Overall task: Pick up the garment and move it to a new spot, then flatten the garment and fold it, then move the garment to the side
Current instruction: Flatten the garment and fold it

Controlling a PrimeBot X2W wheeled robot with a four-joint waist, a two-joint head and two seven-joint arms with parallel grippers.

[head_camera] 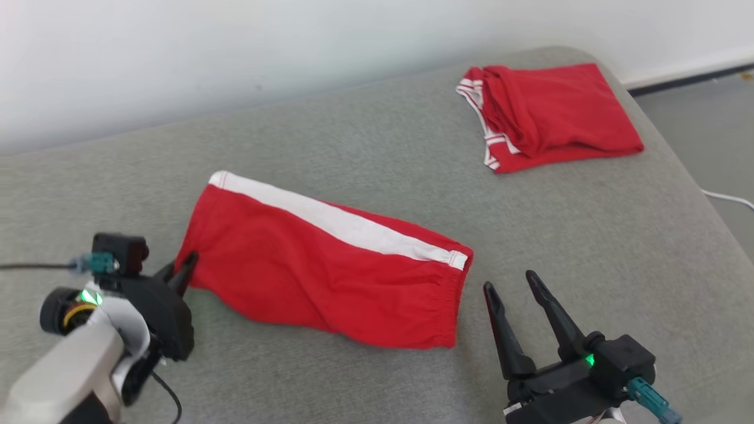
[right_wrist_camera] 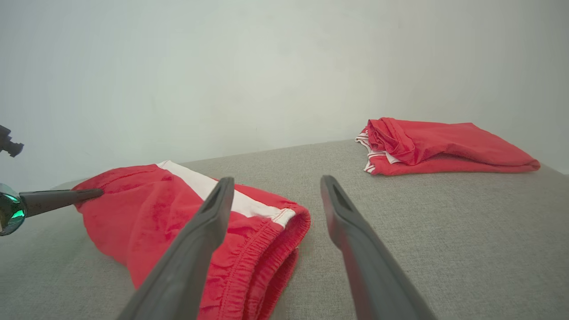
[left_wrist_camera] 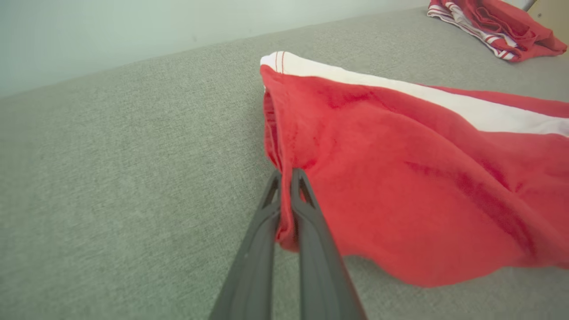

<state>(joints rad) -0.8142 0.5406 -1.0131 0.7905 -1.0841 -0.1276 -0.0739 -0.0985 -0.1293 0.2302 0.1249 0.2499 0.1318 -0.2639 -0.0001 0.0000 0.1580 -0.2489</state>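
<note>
The garment is a pair of red shorts with a white side stripe, folded into a long band across the middle of the grey surface. My left gripper is shut on its left hem edge; in the left wrist view its two fingers pinch a fold of the red cloth. My right gripper stands open just right of the elastic waistband end, not touching it. In the right wrist view that waistband lies beside the left finger, and the right gripper has bare surface between its fingers.
A second red garment with white trim lies folded at the far right corner of the grey padded surface. A pale wall runs along the back. The floor and a white cable show past the right edge.
</note>
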